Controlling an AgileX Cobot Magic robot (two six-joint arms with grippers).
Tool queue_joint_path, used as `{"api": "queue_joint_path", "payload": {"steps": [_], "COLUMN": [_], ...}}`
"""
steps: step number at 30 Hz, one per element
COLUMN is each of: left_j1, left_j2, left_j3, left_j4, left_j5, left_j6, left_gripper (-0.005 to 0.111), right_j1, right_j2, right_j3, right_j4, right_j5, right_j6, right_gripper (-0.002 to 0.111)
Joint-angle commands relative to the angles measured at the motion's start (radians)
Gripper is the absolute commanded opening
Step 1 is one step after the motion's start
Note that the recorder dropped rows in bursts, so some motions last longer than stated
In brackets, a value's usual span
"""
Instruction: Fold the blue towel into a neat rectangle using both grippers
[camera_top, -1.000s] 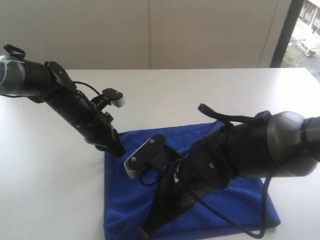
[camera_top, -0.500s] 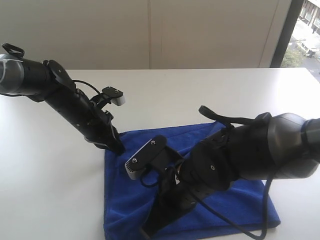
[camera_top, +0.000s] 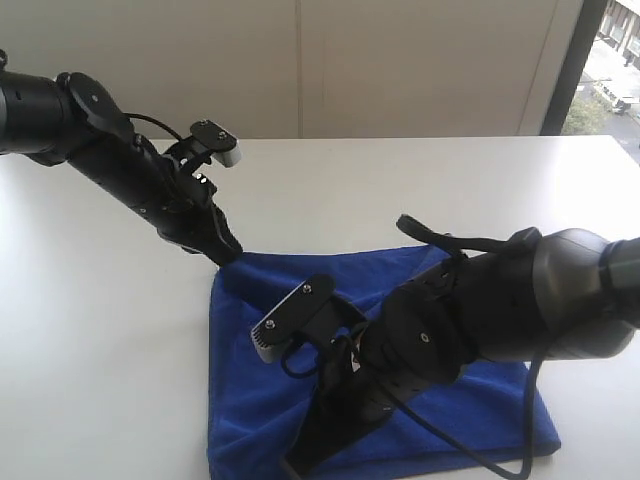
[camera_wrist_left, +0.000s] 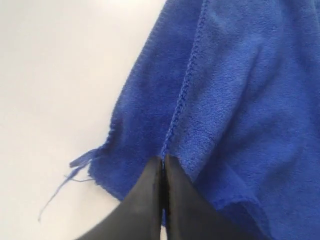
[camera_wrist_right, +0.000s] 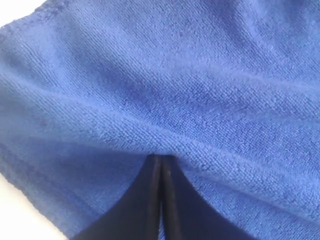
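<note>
The blue towel (camera_top: 240, 370) lies spread on the white table (camera_top: 100, 350), with its left part in two layers. My left gripper (camera_top: 232, 258) is shut on the towel's far left corner. In the left wrist view its tips (camera_wrist_left: 163, 159) pinch the towel (camera_wrist_left: 240, 90) right at the stitched hem. My right gripper (camera_top: 296, 462) reaches across to the towel's near left edge. There its shut fingers (camera_wrist_right: 161, 159) grip a raised ridge of towel (camera_wrist_right: 175, 75). The bulky right arm hides the towel's middle.
Loose frayed threads (camera_wrist_left: 75, 165) trail from the towel's corner onto the table. The table's far edge (camera_top: 400, 138) meets a pale wall. A window strip (camera_top: 610, 60) is at the far right. A black cable (camera_top: 470, 455) loops from the right arm over the towel.
My left arm has risen, lifting the towel's far left corner with it. The right arm has barely moved.
</note>
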Motion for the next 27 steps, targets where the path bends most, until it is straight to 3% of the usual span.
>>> {"api": "queue_joint_path", "payload": {"steps": [1,22,27], "left_j1": [-0.005,-0.005,-0.005], "left_j2": [-0.011,0.075,0.110], "left_j3": [-0.002,-0.002,-0.002], "left_j4": [0.096,0.132,0.133], "left_j5": [-0.044,-0.161,-0.161], "left_j6": [-0.076,-0.080,-0.080], "left_gripper": [0.000,0.000,0.000], "right_j1": [-0.005,-0.001,0.050], "right_j2": [0.000,-0.072,-0.076], "right_j3": [0.006,0.006,0.006], "right_j4": [0.002,0.024,0.026], "right_j5": [0.006,-0.043,-0.040], "right_j6": [-0.008,-0.084,-0.135], "right_gripper": [0.000,0.000,0.013]}}
